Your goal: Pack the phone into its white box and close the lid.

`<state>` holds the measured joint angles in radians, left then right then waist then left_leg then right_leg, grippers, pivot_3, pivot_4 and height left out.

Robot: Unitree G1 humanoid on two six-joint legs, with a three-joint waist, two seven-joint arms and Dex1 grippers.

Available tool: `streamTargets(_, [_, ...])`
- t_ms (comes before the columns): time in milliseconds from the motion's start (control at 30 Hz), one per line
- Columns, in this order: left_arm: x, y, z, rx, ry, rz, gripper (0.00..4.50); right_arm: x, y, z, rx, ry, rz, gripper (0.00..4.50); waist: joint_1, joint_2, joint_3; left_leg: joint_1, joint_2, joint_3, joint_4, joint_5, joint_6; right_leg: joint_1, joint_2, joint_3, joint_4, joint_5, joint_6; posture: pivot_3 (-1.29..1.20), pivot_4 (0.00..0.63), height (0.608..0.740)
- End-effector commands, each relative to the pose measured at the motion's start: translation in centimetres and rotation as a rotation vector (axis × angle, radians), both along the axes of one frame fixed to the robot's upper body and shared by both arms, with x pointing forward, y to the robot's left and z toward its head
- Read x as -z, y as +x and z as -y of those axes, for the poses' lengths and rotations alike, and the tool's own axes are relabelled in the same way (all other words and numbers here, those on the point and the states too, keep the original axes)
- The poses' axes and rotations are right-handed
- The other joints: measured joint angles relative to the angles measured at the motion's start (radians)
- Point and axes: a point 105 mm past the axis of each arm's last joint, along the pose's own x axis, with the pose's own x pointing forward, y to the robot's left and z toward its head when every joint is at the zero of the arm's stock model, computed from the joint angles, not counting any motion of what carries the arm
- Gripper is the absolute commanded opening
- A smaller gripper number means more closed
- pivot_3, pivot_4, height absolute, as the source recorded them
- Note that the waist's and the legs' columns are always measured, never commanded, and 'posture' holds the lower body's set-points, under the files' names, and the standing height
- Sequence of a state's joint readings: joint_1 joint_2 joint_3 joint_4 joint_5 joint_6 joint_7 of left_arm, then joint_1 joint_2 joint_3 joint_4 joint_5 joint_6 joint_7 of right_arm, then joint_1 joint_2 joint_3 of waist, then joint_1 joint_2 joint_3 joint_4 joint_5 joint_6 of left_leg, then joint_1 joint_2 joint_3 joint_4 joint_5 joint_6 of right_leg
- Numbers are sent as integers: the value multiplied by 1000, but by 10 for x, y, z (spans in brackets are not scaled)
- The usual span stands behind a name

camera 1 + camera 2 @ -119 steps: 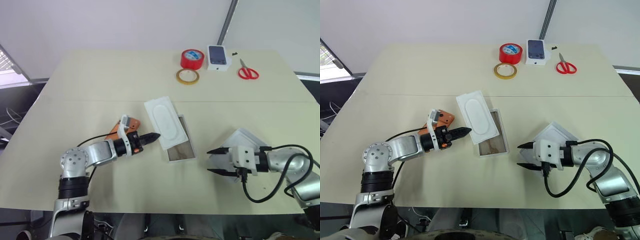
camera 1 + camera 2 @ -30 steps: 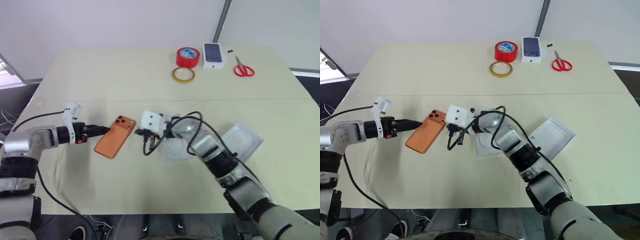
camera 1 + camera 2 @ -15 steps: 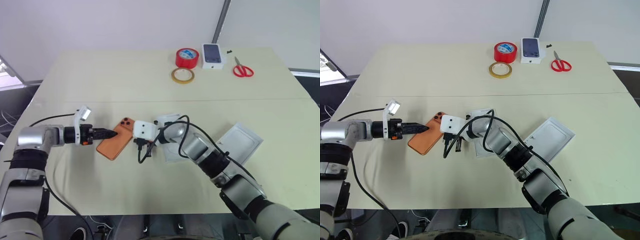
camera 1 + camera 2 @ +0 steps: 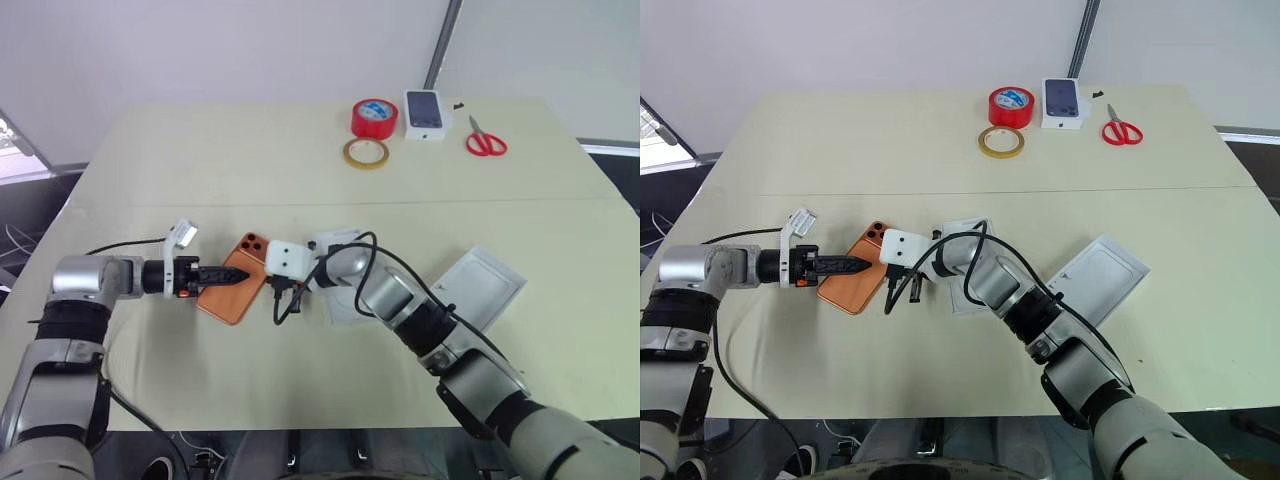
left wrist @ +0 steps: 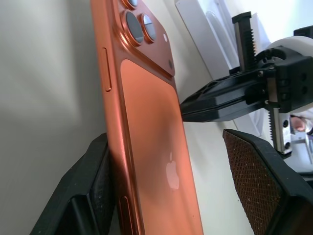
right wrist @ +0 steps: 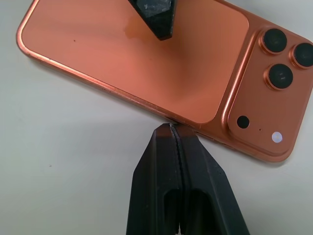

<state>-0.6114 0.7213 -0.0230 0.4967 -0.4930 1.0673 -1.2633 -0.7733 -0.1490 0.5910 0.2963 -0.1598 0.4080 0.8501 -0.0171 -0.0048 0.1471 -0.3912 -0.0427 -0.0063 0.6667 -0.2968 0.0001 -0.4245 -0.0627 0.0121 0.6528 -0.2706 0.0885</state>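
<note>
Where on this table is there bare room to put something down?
Free: the wide strip between the tape rolls and the phone, and the near edge in front of the lid. Crowded: around the phone, where both hands meet beside the box.

Both eye views look down and forward from the head over the whole worktop (image 4: 150,160), well back. Each wrist view sits close over the phone (image 6: 146,63) (the part all four share), facing opposite ways.
</note>
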Motion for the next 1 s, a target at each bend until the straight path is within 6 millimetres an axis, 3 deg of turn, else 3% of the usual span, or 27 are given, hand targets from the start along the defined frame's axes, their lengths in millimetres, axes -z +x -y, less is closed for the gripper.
streamTargets(33, [31, -18, 10, 20, -13, -162, 3342, -10, 6, -2, 19, 32, 27, 28, 0, 0, 0, 0, 0, 0, 0, 0, 0, 0, 0, 0, 0, 0, 0, 0, 150, 740])
streamTargets(100, [32, -19, 12, 24, -9, -167, 3342, -10, 6, -2, 16, 31, 36, 28, 0, 0, 0, 0, 0, 0, 0, 0, 0, 0, 0, 0, 0, 0, 0, 0, 150, 740])
streamTargets(133, [34, -20, 12, 24, 0, -166, 3099, -10, 6, -1, 16, 32, 35, 8, 0, 0, 0, 0, 0, 0, 0, 0, 0, 0, 0, 0, 0, 0, 0, 0, 150, 740])
streamTargets(200, [33, -19, 12, 12, -12, -169, 2504, -9, 6, -1, 15, 29, 36, 0, -1, 0, 0, 0, 0, 0, 0, 0, 0, 0, 0, 0, 0, 0, 0, 0, 150, 740])
streamTargets(267, [32, -19, 11, 5, -15, -167, 1604, -9, 6, -1, 13, 29, 39, 0, -2, 0, 0, 0, 0, 0, 0, 0, 0, 0, 0, 0, 0, 0, 0, 0, 150, 740])
streamTargets(567, [28, -18, 7, -30, -44, -179, 1604, -9, 5, -2, 10, 33, 44, 0, -3, 0, 0, 0, 0, 0, 0, 0, 0, -1, 0, 0, 0, 0, 0, 0, 150, 740])
streamTargets(667, [28, -20, 6, -35, -56, -185, 787, -8, 5, -2, 8, 30, 46, 0, -4, 0, 0, 0, 0, 0, 0, 0, 0, -1, 0, 0, 0, 0, 0, 0, 150, 740])
streamTargets(700, [29, -20, 6, -40, -58, -188, 235, -8, 5, -2, 9, 30, 47, 0, -4, 0, 0, 0, 0, 0, 0, 0, 0, -1, 0, 0, 0, 0, 0, 0, 150, 740])
streamTargets(733, [29, -21, 6, -42, -61, -190, 18, -8, 5, -2, 9, 30, 47, 0, -4, 0, 0, 0, 0, 0, 0, 0, 0, -1, 0, 0, 0, 0, 0, 0, 150, 740])
streamTargets(833, [28, -21, 7, -54, -80, -198, 18, -14, 5, -3, 11, 70, 54, 0, -4, 0, 0, 0, 0, 0, 0, 0, 0, -1, 0, 0, 0, 0, 0, 0, 150, 740])
streamTargets(1000, [21, -23, 9, -115, -215, -259, 18, -46, 6, 4, 25, 260, 39, 0, -3, -1, 0, -1, 0, 0, 0, 0, 0, -1, 0, 0, 1, 0, 0, 0, 150, 740])
